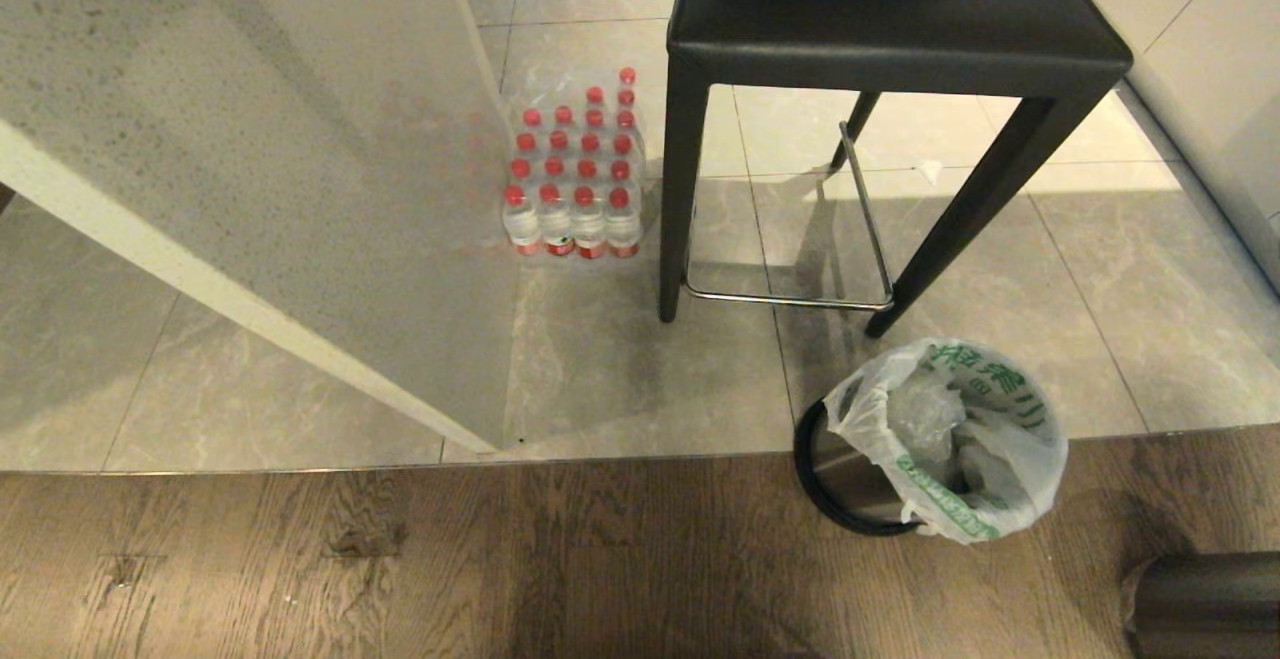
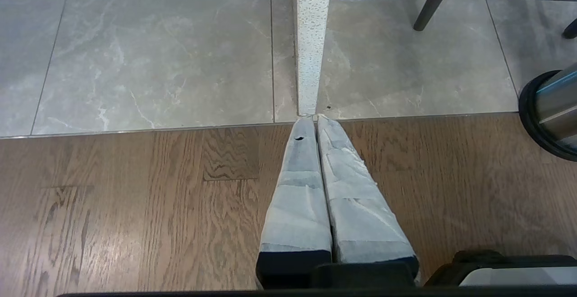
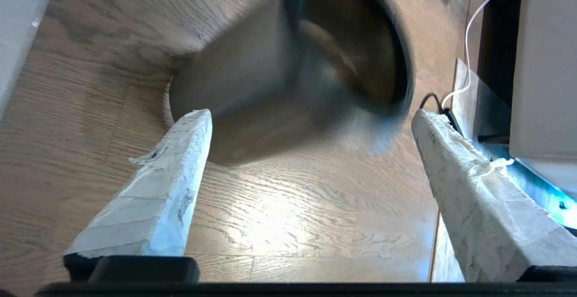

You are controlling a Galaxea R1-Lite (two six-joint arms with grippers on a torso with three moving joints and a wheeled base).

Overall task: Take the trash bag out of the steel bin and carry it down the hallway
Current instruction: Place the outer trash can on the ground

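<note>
Wood flooring (image 3: 288, 207) lies bare between the wide-spread fingers of the right gripper (image 3: 311, 116), a blurred dark cylinder (image 3: 288, 76) just beyond. The left gripper (image 2: 311, 117), fingers pressed together, holds still by the tile edge (image 2: 135, 129). Farther off, the trash bag (image 1: 955, 439) lines the steel bin (image 1: 850, 479), the stool (image 1: 890, 29) behind.

trash bag (image 1: 960, 439): white, green print, crumpled open, draped over rim | steel bin (image 1: 850, 479): upright, straddling wood-tile floor seam
</note>
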